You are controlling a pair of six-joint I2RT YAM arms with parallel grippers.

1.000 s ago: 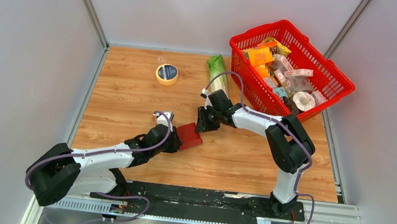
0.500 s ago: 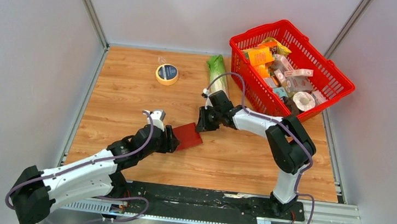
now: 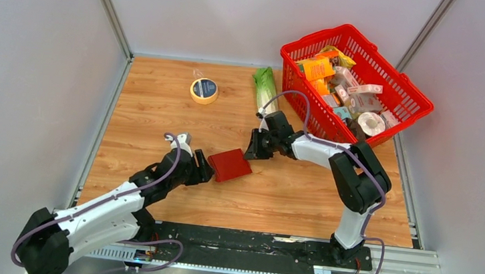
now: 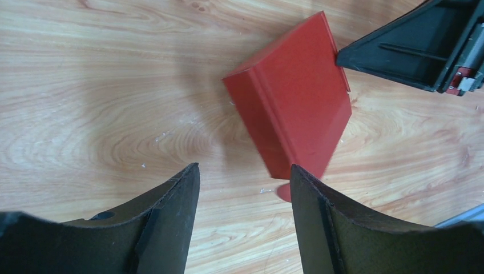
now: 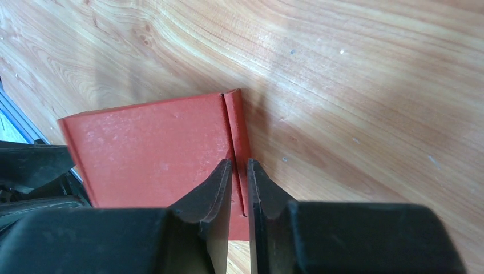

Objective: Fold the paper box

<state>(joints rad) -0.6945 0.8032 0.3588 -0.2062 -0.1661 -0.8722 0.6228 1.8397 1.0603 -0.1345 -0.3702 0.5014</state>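
Top view was evenly & brightly lit from overhead; only faint, soft shadows were cast on the desk (image 3: 148, 114). In left wrist view a broad, diffuse shadow was thrown on the wood left of the paper box (image 4: 297, 97), whose near corner was rendered slightly blurred. Left end effector (image 4: 244, 171) was shown dark, w/ little detail. Wood grain in right wrist view was rendered sharp, w/ mild sheen.
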